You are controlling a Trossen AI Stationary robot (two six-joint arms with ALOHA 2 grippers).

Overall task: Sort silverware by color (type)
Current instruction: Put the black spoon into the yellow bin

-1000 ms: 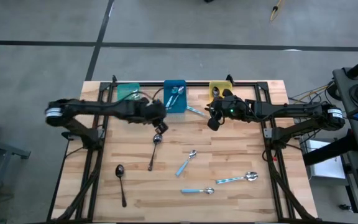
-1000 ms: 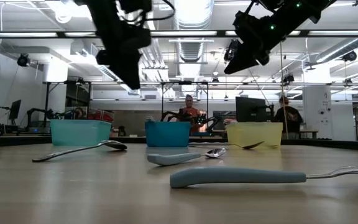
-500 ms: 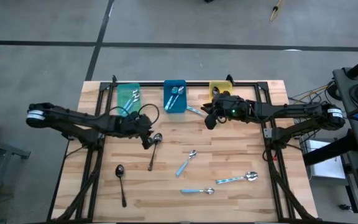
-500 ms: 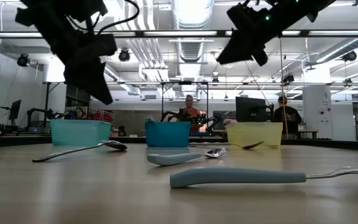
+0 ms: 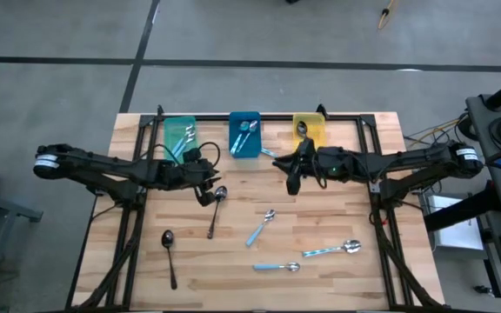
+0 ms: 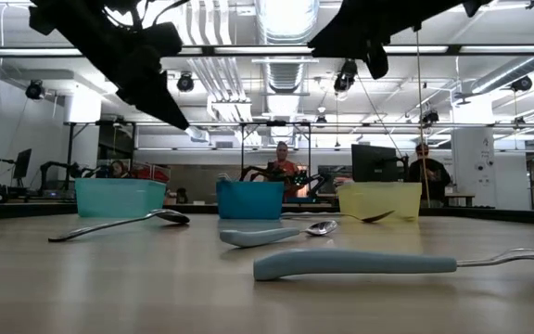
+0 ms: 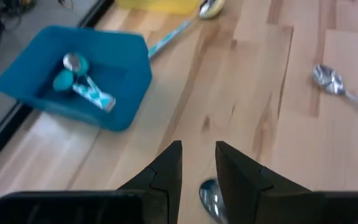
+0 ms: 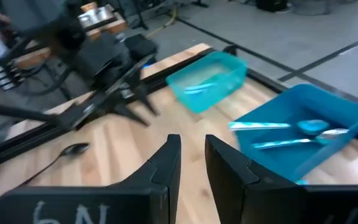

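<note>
The worktop (image 5: 337, 217) is a wooden slab with three bins in a row along its far edge: a teal bin (image 5: 179, 133) toward the far left, a blue bin (image 5: 244, 133) at the middle and a yellow bin (image 5: 309, 129) right of it. Each bin holds spoons.

The left gripper (image 5: 205, 193) hangs over the left-centre of the worktop, its fingers (image 7: 166, 171) narrowly parted and empty, just beside the bowl of a dark spoon (image 5: 216, 209). That spoon lies with its long axis running from far edge to near edge, bowl toward the bins. A second dark spoon (image 5: 169, 255) lies near the near left corner, also bowl toward the far edge.

The right gripper (image 5: 292, 184) hovers in front of the gap between the blue and yellow bins, fingers (image 8: 166, 163) narrow and holding nothing, above a blue-handled spoon (image 5: 273, 156) lying beside the blue bin.

Three more blue-handled spoons lie apart in the open near-right half: one (image 5: 261, 227) at the centre slanting with its bowl toward the far right, one (image 5: 330, 249) toward the right edge, bowl rightward, and one (image 5: 277, 266) close to the near edge lying along that edge. The strips along the left and right edges are bare.
</note>
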